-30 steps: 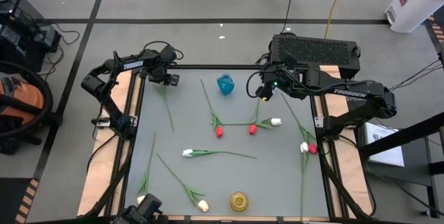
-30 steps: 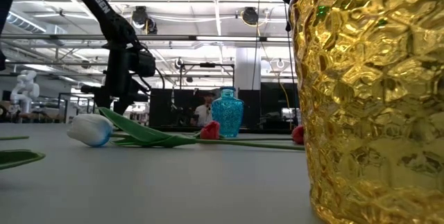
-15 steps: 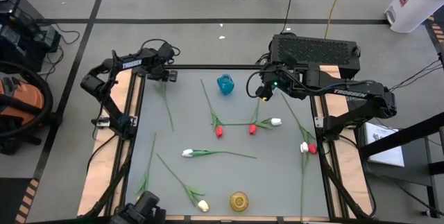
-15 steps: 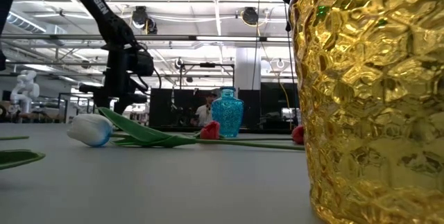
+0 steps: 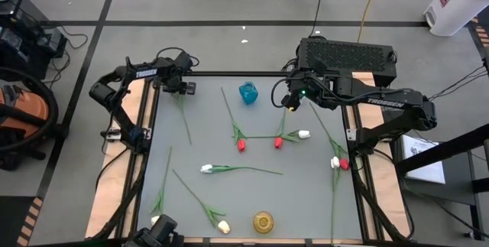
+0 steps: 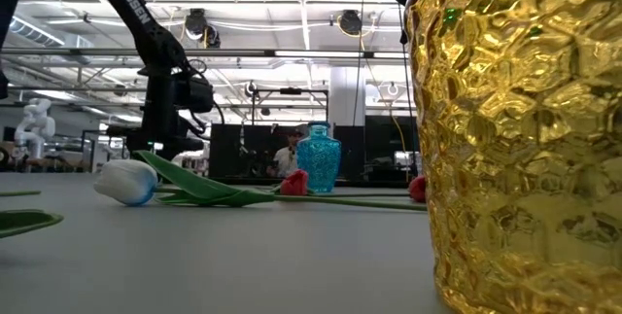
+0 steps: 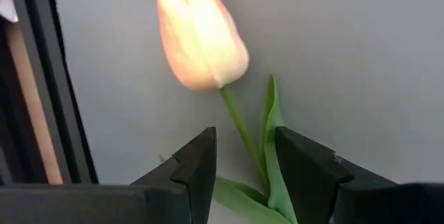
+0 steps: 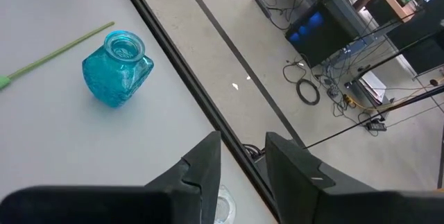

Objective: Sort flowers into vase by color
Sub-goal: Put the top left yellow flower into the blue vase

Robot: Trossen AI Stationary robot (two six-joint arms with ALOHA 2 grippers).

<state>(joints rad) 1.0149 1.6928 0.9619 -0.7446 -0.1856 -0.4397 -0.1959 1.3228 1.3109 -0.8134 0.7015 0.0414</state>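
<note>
A cream-yellow tulip lies at the table's far left, its bud (image 7: 201, 33) toward the far edge and its stem (image 5: 186, 121) running toward the near side. My left gripper (image 7: 244, 144) points down over it, open, one finger on either side of the stem (image 7: 239, 123) just below the bud; I see no touch. The gripper hides the bud in the high view. Red, white and cream tulips (image 5: 241, 145) (image 5: 206, 168) (image 5: 223, 225) lie flat about the table. My right gripper (image 5: 289, 102) hangs high at the far right beside the blue vase (image 5: 248, 92), open, nothing between its fingers.
A gold vase (image 5: 263, 221) stands at the near edge and fills the low view's right side (image 6: 515, 139). A black frame rail (image 5: 229, 73) runs along the table's far edge, close to both grippers. Two more tulips (image 5: 339, 163) lie at the right edge.
</note>
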